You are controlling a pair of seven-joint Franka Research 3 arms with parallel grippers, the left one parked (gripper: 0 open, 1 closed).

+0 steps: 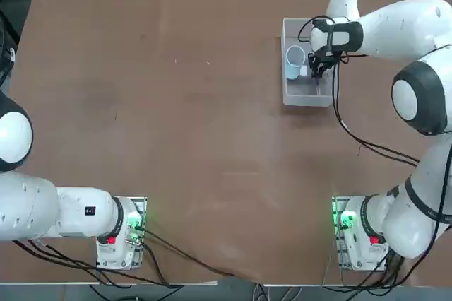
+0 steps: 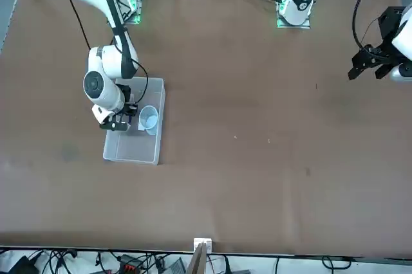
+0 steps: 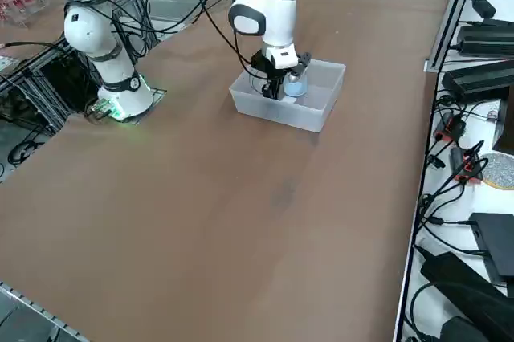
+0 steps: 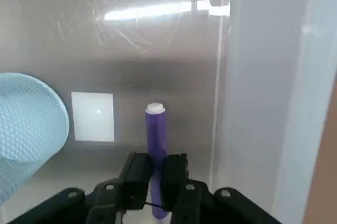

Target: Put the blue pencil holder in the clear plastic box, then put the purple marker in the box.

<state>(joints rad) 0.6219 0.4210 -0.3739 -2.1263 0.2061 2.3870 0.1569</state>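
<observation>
**Marker held inside the box, cup already lying there**

The right gripper is down inside the clear plastic box, its two black fingers closed tight on the purple marker. The marker sticks out past the fingertips, its pale tip pointing at the floor of the box, close by the box's side wall. From overhead the gripper sits over the half of the box nearer the right arm, and from the side view it reaches down between the walls.

The blue pencil holder is in the box too, lying on its side just beside the gripper, with its whitish rim towards the far end of the table. In the wrist view its textured blue body lies next to a small white label on the box bottom, with the marker on the label's other side.

The box stands on the brown table, towards its far right part. From across the table, the holder shows inside the bin.
</observation>
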